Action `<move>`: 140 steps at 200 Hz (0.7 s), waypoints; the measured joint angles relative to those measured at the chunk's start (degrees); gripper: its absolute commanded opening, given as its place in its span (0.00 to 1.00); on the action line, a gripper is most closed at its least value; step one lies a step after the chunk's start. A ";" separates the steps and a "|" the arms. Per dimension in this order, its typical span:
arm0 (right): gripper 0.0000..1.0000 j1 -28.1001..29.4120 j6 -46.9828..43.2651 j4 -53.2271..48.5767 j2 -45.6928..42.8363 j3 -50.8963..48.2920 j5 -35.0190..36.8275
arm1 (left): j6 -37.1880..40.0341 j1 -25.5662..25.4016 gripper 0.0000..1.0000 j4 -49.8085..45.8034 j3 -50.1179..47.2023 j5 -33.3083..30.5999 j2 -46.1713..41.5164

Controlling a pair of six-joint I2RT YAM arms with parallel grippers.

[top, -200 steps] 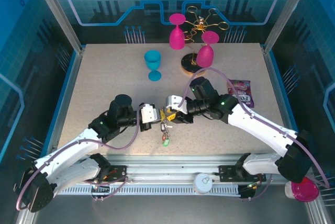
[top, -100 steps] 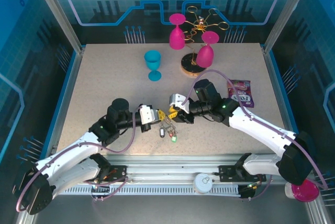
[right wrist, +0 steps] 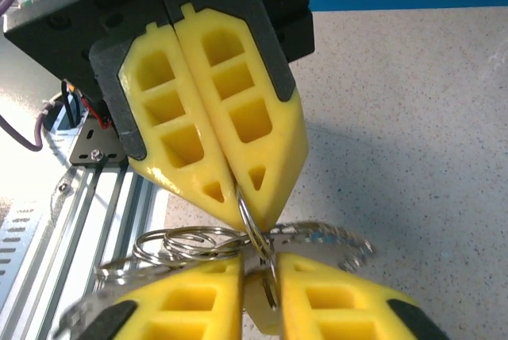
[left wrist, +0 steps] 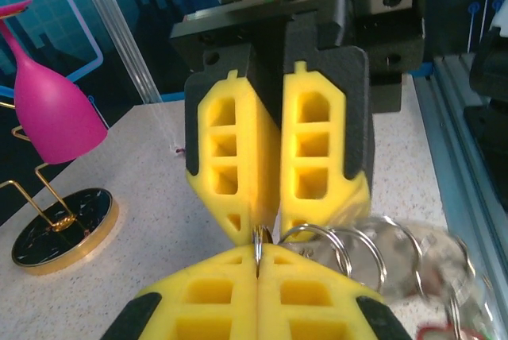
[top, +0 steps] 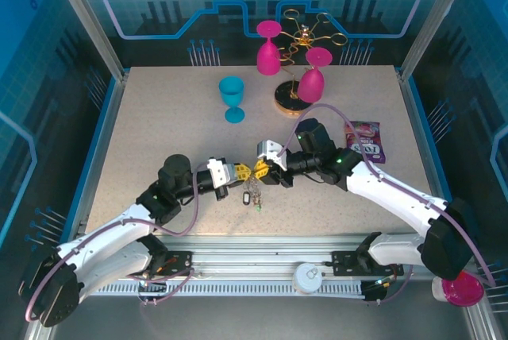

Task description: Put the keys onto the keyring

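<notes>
The overhead camera sat high behind both arm bases, looking down and forward over the whole speckled beige tabletop (top: pixel 159 117). Each wrist camera looked along its own yellow lattice fingers (left wrist: pixel 230 264) from very close. The left one faced the right gripper (left wrist: pixel 266 229) head-on, a pink plastic goblet (left wrist: pixel 51 110) beyond to its left. The right one faced the left gripper (right wrist: pixel 244 209), the aluminium table-edge rail (right wrist: pixel 32 237) behind. All three shared the fingertips' meeting point at the silvery wire rings (right wrist: pixel 186 238).

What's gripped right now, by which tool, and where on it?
The left tool is shut on what looks like a thin metal ring, pinching its wire edge-on, tip to tip; the right tool is part open around it, not gripping. The keys dangle beneath, ungripped.
</notes>
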 measured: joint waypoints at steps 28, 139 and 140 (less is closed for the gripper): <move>0.25 -0.81 1.77 4.79 -1.75 -3.06 -0.33 | -2.32 0.09 0.00 2.73 -0.22 0.61 0.81; 0.26 -1.86 0.52 11.06 -11.08 -10.03 2.19 | -4.26 1.03 0.00 4.13 -0.24 3.58 1.51; 0.25 -1.86 0.52 11.15 -11.15 -10.03 2.16 | -4.26 1.03 0.00 4.13 -0.24 3.63 1.55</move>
